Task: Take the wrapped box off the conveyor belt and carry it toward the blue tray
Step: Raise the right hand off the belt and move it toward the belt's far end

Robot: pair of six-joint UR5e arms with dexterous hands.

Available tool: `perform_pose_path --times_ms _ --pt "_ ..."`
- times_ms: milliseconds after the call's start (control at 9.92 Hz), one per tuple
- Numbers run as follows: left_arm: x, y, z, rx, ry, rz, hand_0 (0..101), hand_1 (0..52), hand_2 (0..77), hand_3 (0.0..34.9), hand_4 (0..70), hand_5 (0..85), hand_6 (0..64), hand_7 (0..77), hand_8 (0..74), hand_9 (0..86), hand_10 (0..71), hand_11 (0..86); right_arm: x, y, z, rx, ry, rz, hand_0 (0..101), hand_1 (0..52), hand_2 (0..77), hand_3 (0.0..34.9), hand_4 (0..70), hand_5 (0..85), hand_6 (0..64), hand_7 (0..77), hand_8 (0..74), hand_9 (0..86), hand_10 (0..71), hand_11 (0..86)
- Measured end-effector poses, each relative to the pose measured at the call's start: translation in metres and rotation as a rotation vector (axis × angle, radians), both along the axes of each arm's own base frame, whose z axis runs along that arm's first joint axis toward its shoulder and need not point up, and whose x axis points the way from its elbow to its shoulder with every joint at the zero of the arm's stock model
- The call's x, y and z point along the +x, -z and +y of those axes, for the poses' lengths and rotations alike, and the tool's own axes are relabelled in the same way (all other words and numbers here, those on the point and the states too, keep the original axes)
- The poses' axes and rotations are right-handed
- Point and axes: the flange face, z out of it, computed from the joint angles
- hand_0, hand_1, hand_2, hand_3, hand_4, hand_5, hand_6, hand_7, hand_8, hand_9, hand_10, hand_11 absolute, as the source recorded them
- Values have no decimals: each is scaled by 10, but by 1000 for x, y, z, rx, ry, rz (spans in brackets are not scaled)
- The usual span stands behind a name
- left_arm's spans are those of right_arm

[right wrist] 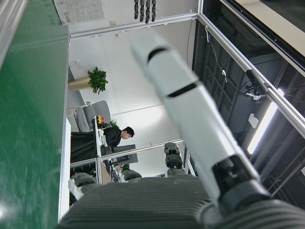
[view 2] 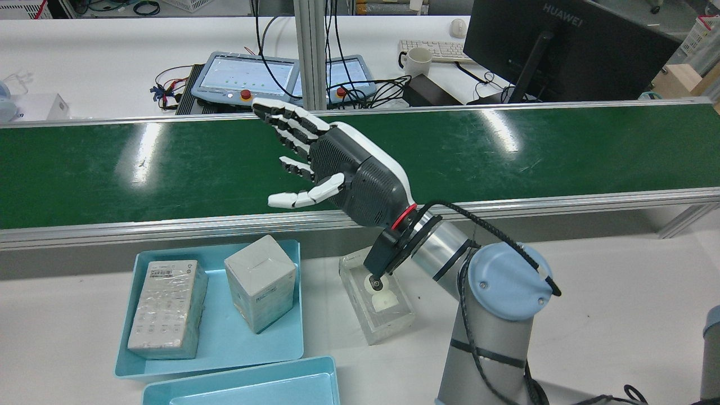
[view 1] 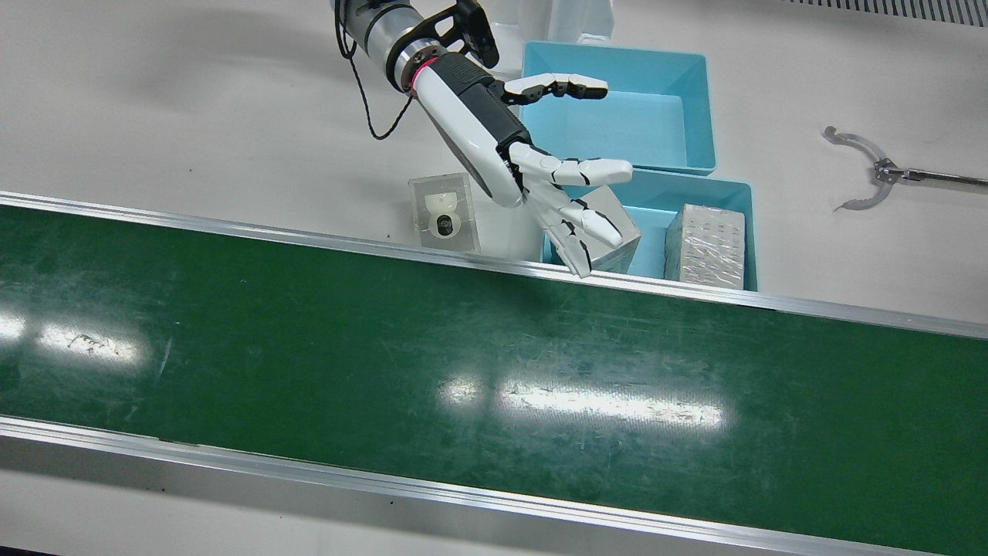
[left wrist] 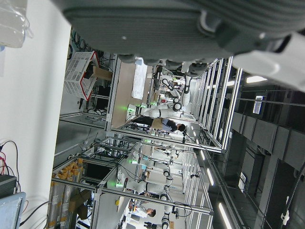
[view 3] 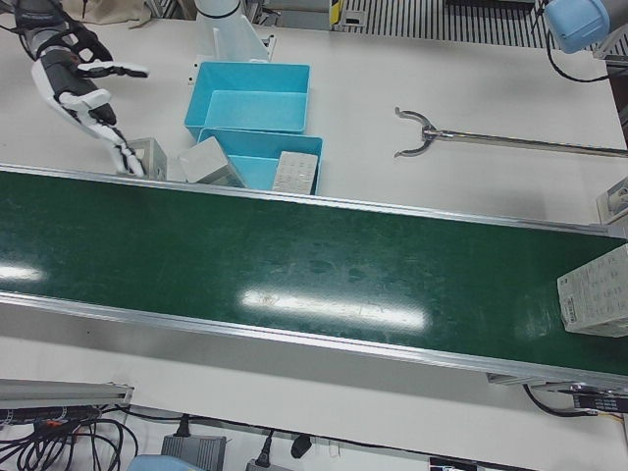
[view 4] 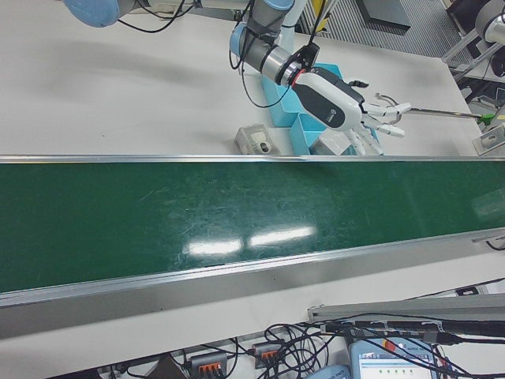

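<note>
A HUAWEI monitor (view 2: 562,50) sits upper right of the rear view; the white-and-black right hand (view 1: 532,166) spreads empty fingers above film-wrapped boxes (view 1: 706,245).

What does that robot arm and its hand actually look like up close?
The right hand has a dark grey textured back, a white shell and white fingers with black joints. A glowing red ring marks the wrist, beside a black bracket. The arm is a silver tube with light blue joint caps, and a black cable runs along it.
</note>
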Motion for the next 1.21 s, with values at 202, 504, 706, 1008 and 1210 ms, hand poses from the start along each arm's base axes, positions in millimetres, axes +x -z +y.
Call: perform_pose_path --times_ms 202,504,706,1008,1210 --pt "0 0 0 0 0 0 0 0 11 0 5 5 5 5 5 0 5 0 60 -26 -48 -17 -74 106 593 256 191 311 109 158 0 16 0 11 0 27" --pt "0 0 0 0 0 0 0 0 11 0 5 5 0 5 5 5 5 0 142 -73 -92 -72 -179 206 625 289 245 308 76 191 0 27 0 11 0 16" --pt "0 0 0 0 0 0 0 0 11 0 5 5 5 5 0 5 5 0 192 -88 -105 -138 -222 327 700 365 229 304 98 229 0 11 0 11 0 16" --pt "0 0 0 0 0 0 0 0 5 0 5 5 5 5 0 5 5 0 234 -61 -114 -38 -276 516 754 365 322 304 0 38 0 5 0 11 0 11" --pt "0 0 0 0 0 0 0 0 5 0 5 5 5 5 5 0 5 0 238 -55 -112 9 -265 625 803 365 567 304 120 16 0 44 0 11 0 11"
